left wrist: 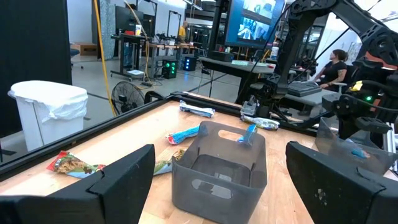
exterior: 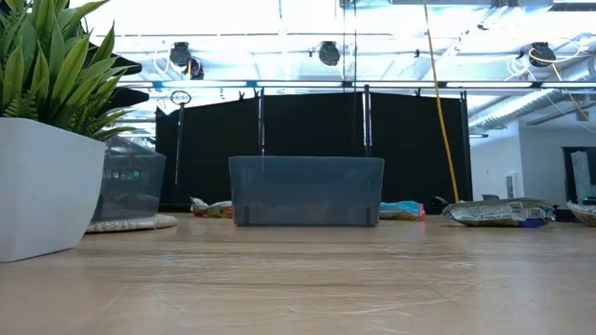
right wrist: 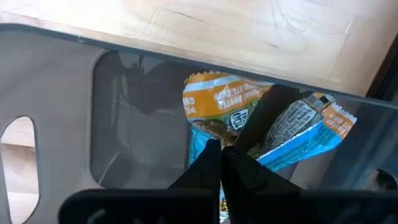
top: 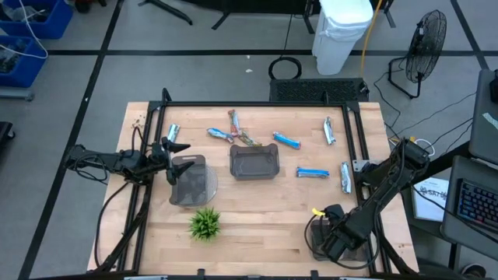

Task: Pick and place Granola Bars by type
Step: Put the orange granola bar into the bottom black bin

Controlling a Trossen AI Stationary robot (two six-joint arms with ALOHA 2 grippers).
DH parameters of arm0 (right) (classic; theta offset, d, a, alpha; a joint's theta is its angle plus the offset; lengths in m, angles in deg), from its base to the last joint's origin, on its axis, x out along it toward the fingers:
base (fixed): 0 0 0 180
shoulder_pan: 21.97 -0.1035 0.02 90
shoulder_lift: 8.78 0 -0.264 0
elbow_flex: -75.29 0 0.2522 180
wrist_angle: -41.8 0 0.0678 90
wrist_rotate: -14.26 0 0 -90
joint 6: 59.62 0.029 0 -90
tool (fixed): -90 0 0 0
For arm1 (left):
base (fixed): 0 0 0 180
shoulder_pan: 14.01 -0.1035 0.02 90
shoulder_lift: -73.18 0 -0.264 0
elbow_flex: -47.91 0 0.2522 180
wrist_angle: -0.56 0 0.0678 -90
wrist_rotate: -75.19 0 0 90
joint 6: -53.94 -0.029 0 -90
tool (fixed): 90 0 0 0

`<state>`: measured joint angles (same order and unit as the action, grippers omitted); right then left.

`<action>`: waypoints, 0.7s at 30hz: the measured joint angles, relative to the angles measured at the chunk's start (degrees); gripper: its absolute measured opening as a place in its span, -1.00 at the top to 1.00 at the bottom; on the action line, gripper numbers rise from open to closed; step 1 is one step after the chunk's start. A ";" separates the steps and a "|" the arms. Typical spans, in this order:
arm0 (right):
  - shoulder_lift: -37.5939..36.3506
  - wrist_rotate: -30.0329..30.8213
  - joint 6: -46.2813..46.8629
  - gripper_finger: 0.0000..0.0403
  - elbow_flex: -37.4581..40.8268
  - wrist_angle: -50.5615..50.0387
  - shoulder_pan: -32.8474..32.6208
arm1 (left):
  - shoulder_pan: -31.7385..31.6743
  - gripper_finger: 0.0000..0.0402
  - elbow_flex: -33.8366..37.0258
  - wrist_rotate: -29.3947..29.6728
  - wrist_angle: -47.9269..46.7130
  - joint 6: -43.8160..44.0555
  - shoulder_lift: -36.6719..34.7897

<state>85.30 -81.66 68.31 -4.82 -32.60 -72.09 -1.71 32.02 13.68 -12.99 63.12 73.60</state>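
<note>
Several granola bars lie flat on the table's far half: blue ones (top: 286, 140) (top: 312, 173) (top: 218, 134), silver ones (top: 329, 131) (top: 345, 177) (top: 173, 132), and orange-brown ones (top: 235, 120). My left gripper (top: 167, 152) (left wrist: 217, 186) is open at the table's left, beside the left tray (top: 191, 179), and faces the middle tray (left wrist: 217, 168). My right gripper (top: 331, 237) (right wrist: 222, 152) is shut, low inside the near-right tray (right wrist: 62, 93), right over two blue-and-orange bars (right wrist: 217, 99) (right wrist: 298, 134) lying on the tray's floor. My right gripper points down into the near-right tray, its shut fingertips (right wrist: 208, 158) right at the blue-and-orange bars (right wrist: 205, 134). Whether they touch a wrapper I cannot tell.
A green plant (top: 205, 224) in a white pot (exterior: 47, 177) stands near the table's near edge. The empty middle tray (top: 254, 162) (exterior: 305, 191) sits mid-table. The left tray rests on a round mat (exterior: 140, 223). A black frame (top: 257, 103) borders the table. A person (left wrist: 333, 62) sits beyond it.
</note>
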 joint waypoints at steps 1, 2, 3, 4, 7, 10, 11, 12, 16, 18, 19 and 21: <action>0.00 0.18 -0.02 0.98 0.00 -0.13 -0.08 | 0.01 -0.80 0.01 0.00 0.00 -0.01 -0.01; 0.00 0.44 -0.02 0.96 0.00 -0.29 -0.20 | 0.01 -0.80 0.01 -0.01 0.00 -0.01 0.00; 0.00 0.84 -0.02 0.94 0.00 -0.42 -0.25 | 0.01 -0.80 0.00 -0.01 0.00 -0.01 0.00; 0.00 1.12 -0.02 0.90 0.00 -0.46 -0.27 | 0.00 -0.80 0.00 0.00 -0.02 0.00 -0.02; 0.00 1.16 -0.21 0.76 0.00 -0.42 -0.25 | 0.00 -0.80 0.00 0.00 -0.02 0.00 0.00; 0.00 1.16 -0.41 0.58 0.00 -0.39 -0.25 | 0.02 -0.80 0.00 0.00 0.00 0.00 0.00; 0.00 1.17 -0.47 0.51 0.00 -0.33 -0.25 | 0.01 -0.80 0.00 -0.01 -0.01 -0.01 -0.01; 0.00 1.16 -0.47 0.45 0.00 -0.26 -0.25 | 0.00 -0.80 0.00 0.00 0.00 -0.01 0.00; 0.00 1.16 -0.58 0.21 0.00 0.09 -0.25 | 0.02 -0.80 0.00 0.00 0.00 -0.02 0.00; -0.10 1.16 -0.74 0.12 0.00 0.29 -0.25 | 0.00 -0.80 0.00 0.00 0.00 -0.01 -0.01; -0.32 1.16 -0.87 0.08 0.00 0.30 -0.25 | 0.00 -0.80 0.00 0.00 0.00 0.00 0.00; -1.07 1.22 -0.92 0.02 0.00 0.28 -0.25 | 0.02 -0.80 0.02 -0.02 0.00 -0.02 0.00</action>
<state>84.23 -80.44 67.39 -4.82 -32.31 -72.34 -1.69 32.04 13.66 -12.99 63.11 73.60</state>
